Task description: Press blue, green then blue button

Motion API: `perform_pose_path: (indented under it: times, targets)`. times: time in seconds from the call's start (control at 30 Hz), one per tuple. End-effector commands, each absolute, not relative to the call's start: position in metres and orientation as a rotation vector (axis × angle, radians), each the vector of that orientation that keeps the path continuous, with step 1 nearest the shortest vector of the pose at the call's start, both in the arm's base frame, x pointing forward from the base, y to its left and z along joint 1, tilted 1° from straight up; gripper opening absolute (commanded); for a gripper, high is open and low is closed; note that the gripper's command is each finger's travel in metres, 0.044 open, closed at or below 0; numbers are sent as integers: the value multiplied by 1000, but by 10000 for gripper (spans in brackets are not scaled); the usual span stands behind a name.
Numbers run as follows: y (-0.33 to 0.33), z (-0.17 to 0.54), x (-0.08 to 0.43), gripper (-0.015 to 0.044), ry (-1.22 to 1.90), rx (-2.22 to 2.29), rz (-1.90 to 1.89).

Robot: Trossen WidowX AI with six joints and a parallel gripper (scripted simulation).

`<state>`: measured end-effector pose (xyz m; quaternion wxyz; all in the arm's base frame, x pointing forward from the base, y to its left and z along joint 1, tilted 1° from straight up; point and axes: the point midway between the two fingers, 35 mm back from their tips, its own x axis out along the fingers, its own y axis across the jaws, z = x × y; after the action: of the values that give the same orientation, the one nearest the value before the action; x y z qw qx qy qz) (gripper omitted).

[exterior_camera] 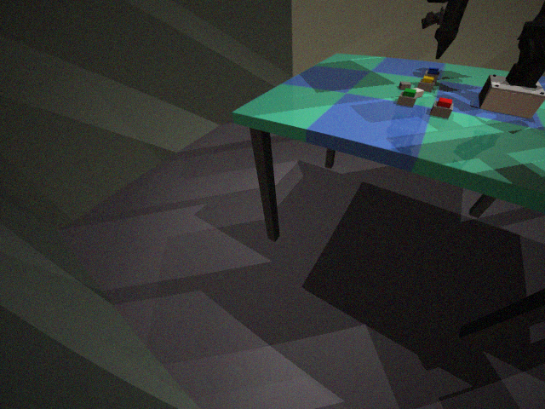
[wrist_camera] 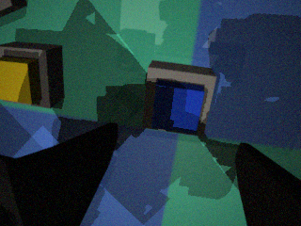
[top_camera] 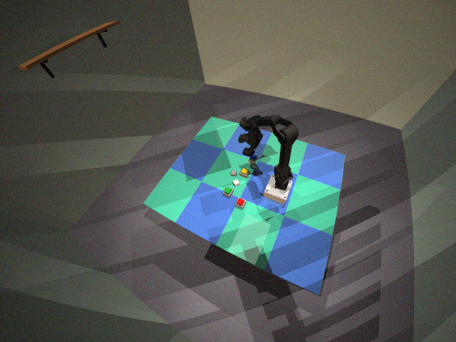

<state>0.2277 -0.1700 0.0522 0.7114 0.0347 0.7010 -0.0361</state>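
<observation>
Top view: counted four buttons and two small blocks on the checkered table (top_camera: 191,206). Found the gripper (top_camera: 249,151) hanging just above the blue button (top_camera: 252,159), apart from it, fingers parted and grasping nothing. Saw the yellow button (top_camera: 244,172) a little past the blue one, away from the gripper, then the green button (top_camera: 228,191) and the red button (top_camera: 240,201) farther off still. Noted a grey block (top_camera: 233,172) and a white block (top_camera: 236,182) between the yellow and green buttons. Spotted one wooden shelf (top_camera: 68,44) on the wall, well away.

Exterior view: caught the gripper (exterior_camera: 439,50) tip, dark, pointing down over the blue button (exterior_camera: 433,71). Counted the same four buttons, blue farthest back.

Wrist view: looked down past two dark fingers onto one blue button (wrist_camera: 181,109), ahead of the fingertips and between them, untouched. Saw one yellow button (wrist_camera: 14,81) off to the left edge.
</observation>
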Motion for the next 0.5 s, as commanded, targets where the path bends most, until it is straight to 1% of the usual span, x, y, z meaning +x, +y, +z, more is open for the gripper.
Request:
perform_pose_path:
  times: [0.0,0.13,0.17,0.47]
  targets:
    - [-168,37,227,138,1552,74,-73]
    - [-168,37,227,32,1552,74,-73]
    - [-168,37,227,20,1552,74,-73]
    - [-168,37,227,20,1552,74,-73]
